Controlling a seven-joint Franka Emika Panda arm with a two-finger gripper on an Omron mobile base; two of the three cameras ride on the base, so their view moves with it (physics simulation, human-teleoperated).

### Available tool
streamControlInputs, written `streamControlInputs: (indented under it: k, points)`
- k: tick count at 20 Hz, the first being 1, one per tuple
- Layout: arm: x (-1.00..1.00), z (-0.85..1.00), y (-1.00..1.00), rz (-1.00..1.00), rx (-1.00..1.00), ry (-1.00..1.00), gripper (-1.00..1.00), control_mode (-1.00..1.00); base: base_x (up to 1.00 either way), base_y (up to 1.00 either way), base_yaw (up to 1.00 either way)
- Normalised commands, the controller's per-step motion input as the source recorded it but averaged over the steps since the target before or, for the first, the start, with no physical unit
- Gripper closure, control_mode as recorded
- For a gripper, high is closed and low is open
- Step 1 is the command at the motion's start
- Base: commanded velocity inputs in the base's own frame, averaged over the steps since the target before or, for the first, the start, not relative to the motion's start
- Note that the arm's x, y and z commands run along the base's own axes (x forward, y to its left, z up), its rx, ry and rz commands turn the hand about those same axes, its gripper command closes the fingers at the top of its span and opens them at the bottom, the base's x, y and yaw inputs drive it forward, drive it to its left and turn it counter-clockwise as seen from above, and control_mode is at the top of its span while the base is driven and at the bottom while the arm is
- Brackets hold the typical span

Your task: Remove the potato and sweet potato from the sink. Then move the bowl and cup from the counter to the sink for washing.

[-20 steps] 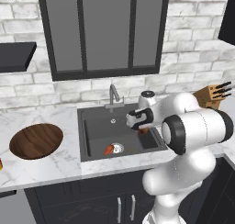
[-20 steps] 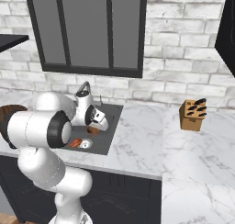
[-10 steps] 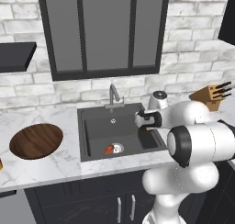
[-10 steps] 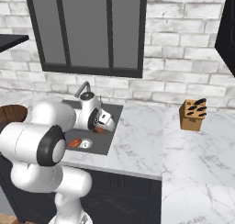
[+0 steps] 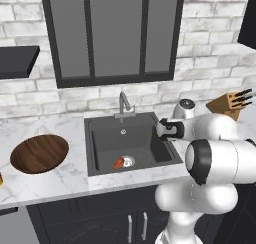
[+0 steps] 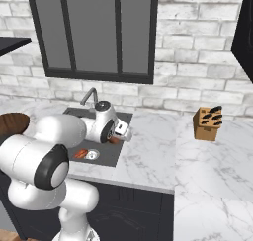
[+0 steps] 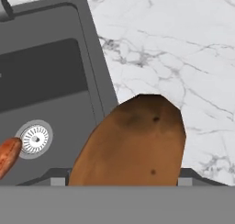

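No legible text or labels anywhere.

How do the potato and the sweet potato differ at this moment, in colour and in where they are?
Colour: the potato is dull brown with dark specks; the sweet potato is bright reddish-orange.
Place: the potato is up in the hand, over the sink's right rim and the counter; the sweet potato lies on the sink floor beside the drain.
Shared: both are small elongated lumps.
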Motion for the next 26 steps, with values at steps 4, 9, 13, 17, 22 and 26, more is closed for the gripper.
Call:
streamControlInputs:
  k: [4, 9, 13, 17, 22, 26]
  points:
    - [0.00, 0.12, -0.42, 0.01, 0.00, 0.03, 1.00, -1.00, 0.00, 0.00, 0.00]
    - [0.00, 0.13, -0.39, 0.01, 0.00, 0.10, 1.00, -1.00, 0.00, 0.00, 0.00]
    - [0.00, 0.07, -0.43, 0.02, 0.00, 0.06, 1.00, -1.00, 0.00, 0.00, 0.00]
    - [0.00, 0.00, -0.44, 0.02, 0.00, 0.07, 1.00, -1.00, 0.00, 0.00, 0.00]
    - [0.00, 0.00, -0.44, 0.02, 0.00, 0.05, 1.00, -1.00, 0.00, 0.00, 0.00]
    - [0.00, -0.01, -0.42, 0.03, 0.00, 0.02, 1.00, -1.00, 0.00, 0.00, 0.00]
